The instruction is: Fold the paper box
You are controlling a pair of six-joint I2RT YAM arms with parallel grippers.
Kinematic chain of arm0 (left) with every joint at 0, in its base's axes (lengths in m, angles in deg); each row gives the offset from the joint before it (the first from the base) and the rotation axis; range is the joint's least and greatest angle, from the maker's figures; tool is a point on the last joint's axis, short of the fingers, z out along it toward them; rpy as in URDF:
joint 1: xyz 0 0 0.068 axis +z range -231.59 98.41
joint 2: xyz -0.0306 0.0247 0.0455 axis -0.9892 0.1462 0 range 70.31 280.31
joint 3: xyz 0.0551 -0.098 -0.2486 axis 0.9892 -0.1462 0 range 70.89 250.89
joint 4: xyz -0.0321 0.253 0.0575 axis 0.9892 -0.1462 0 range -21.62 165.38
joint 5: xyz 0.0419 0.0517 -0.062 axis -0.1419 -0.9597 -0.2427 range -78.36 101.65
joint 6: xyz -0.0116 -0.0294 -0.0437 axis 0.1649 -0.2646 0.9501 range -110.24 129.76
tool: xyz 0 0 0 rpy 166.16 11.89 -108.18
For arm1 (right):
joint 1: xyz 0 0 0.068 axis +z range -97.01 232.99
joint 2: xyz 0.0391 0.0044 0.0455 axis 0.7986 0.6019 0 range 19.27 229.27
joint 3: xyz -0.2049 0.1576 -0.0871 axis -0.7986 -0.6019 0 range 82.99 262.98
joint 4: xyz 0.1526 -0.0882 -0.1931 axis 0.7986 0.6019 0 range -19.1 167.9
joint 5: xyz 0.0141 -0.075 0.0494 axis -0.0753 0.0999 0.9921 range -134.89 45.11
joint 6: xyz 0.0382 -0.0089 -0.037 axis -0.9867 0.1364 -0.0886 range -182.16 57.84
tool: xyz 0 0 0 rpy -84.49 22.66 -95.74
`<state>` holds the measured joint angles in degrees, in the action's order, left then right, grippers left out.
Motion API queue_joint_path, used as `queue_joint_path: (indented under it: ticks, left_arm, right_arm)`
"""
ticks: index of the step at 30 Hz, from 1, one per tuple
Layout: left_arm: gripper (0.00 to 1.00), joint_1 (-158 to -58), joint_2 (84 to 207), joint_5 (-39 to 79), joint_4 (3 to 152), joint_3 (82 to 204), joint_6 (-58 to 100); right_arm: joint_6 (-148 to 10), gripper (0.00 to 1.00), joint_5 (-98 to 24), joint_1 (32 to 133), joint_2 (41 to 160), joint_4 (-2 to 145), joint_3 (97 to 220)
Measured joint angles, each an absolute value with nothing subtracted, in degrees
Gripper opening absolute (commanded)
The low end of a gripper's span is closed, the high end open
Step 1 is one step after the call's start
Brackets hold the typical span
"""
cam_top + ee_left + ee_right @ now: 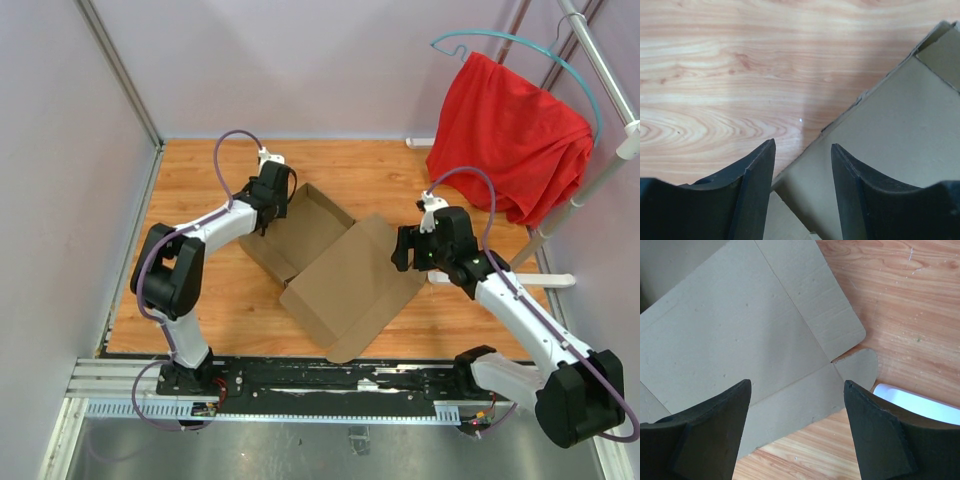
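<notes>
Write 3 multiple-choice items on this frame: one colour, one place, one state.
1. The cloth at far right is:
A. blue
B. red
C. green

2. The paper box is:
A. under the cloth
B. on the wooden table, between the left gripper and the right gripper
C. held in the air by the right gripper

3. The two grippers' jaws are:
A. both open
B. both shut
C. left shut on the box, right open

Answers:
1 B: the top view shows plain red fabric.
2 B: the top view shows the cardboard on the wood, with one arm at each side.
3 A: each wrist view shows a wide gap between the jaws, with nothing clamped.
</notes>
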<state>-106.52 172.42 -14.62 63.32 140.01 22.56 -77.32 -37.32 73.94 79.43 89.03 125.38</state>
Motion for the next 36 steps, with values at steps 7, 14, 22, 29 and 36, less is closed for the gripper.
queue_joint_path:
  ticks: [7, 14, 22, 29, 36]
  left_arm:
    - [0.50, -106.0, 175.1, -13.8, 64.3, 144.7, 17.8]
    - [0.48, -103.3, 177.4, -5.2, 67.0, 143.7, 16.2]
    - [0.45, -101.4, 177.4, 1.4, 69.8, 142.5, 14.9]
    - [0.40, -101.2, 180.2, 5.5, 70.5, 142.6, 14.6]
    - [0.36, -101.1, 181.1, 5.8, 70.7, 142.6, 14.8]
  right_arm:
    - [-77.1, 0.76, -35.9, 73.9, 79.5, 89.0, 124.2]
    - [-76.3, 0.76, -35.9, 73.9, 79.9, 89.0, 124.1]
    - [-75.8, 0.76, -35.6, 73.9, 80.5, 88.7, 123.2]
    - [-75.6, 0.76, -34.5, 73.9, 81.5, 88.3, 122.6]
    - [-75.6, 0.76, -34.0, 73.9, 81.5, 87.8, 122.5]
